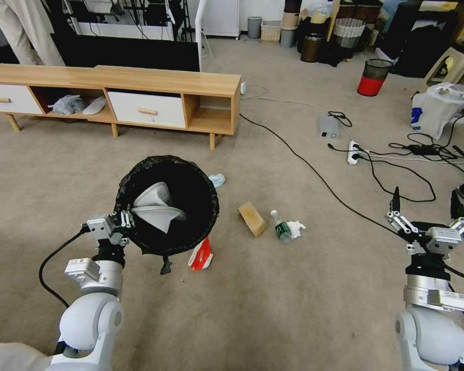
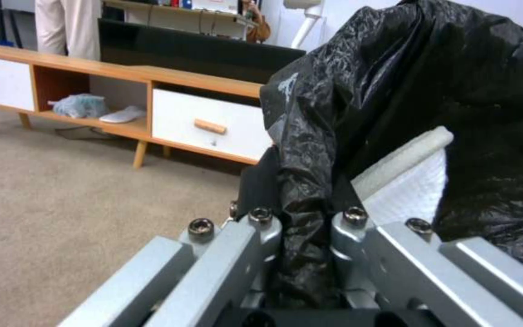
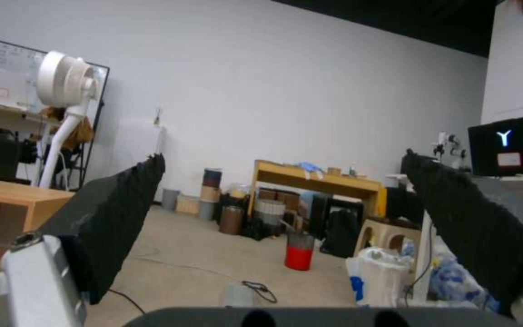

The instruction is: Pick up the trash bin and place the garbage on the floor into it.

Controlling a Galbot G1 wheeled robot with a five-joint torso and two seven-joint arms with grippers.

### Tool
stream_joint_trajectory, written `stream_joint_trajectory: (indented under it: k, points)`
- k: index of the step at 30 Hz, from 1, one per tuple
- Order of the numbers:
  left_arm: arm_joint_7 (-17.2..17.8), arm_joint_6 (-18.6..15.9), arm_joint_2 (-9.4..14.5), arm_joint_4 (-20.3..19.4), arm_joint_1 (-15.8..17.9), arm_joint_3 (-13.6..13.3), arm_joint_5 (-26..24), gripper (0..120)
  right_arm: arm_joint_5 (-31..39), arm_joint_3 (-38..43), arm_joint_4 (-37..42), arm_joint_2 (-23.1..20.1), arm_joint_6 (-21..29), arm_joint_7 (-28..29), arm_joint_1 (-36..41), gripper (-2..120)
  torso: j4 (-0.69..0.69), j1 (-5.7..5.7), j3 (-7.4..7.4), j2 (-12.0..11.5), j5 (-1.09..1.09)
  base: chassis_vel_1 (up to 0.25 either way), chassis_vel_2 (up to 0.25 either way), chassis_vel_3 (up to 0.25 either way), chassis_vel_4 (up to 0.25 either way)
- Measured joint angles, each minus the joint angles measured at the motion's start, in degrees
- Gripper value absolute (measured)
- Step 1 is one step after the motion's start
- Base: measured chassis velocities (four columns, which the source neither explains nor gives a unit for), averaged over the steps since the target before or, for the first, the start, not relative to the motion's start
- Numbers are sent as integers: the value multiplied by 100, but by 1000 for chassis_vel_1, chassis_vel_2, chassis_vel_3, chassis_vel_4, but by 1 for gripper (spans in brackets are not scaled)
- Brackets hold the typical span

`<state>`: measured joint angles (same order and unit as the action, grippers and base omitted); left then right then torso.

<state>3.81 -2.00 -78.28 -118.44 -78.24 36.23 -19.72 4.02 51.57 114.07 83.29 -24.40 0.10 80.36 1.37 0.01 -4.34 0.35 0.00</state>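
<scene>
Black crinkled plastic is what the left tool point(image 1: 122, 220) has pinched tight, its fingers closed on the near rim of the trash bin point(image 1: 166, 204), which hangs above the floor point(image 1: 273, 299) with pale white pieces lying inside. Off to the right, the right tool point(image 1: 424, 206) hovers with its fingers spread wide, gripping nothing. Just under the bin's edge a red-and-white snack bag point(image 1: 201, 255) lies on the carpet. Beside it come a brown paper bag point(image 1: 251, 218), a clear bottle point(image 1: 280, 226) and a white tissue point(image 1: 296, 227) touching it. A pale blue face mask point(image 1: 217, 180) lies farther on, and beyond that stands the wooden cabinet point(image 1: 139, 95).
</scene>
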Motion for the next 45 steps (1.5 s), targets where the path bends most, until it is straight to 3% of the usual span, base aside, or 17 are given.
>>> stream_joint_trajectory:
  k: [32, 45]
  points:
    - [13, -1, 5, -2, -12, -24, 3, 4, -8, -19, -18, 20, -58, 61, -31, 100, -1, 0, 0, 0, -1, -125, 128, 128, -124]
    - [17, -1, -1, 0, -23, -19, -5, 4, -29, -15, -67, 41, -241, 13, -36, 100, 0, -1, 0, 0, 0, -44, 40, 38, -42]
